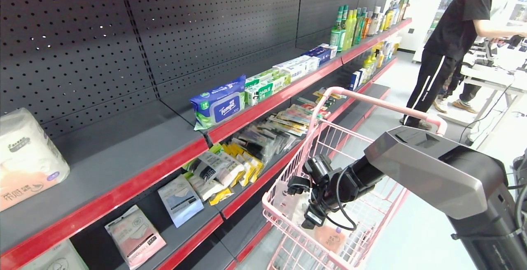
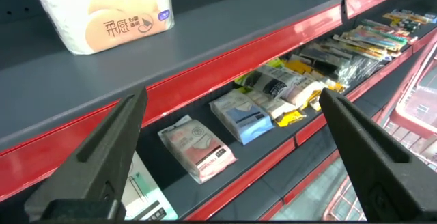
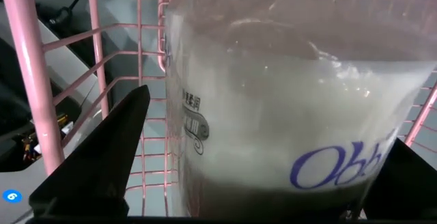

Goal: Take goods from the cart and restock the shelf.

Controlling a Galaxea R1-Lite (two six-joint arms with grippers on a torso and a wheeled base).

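In the cart (image 3: pixel 24 80), the right gripper (image 3: pixel 266 125) gapes wide around a white pack (image 3: pixel 307 60).

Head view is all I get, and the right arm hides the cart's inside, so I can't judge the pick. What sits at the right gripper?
Observer: A clear pack of white stuff stands between the open fingers of the right gripper, inside the pink cart.
Operator: Gripped already?
Observer: One finger shows a gap to the pack; the other's contact I cannot tell.
Operator: And the left gripper?
Observer: Open and empty, facing the shelves, pouches lying on the lower one.
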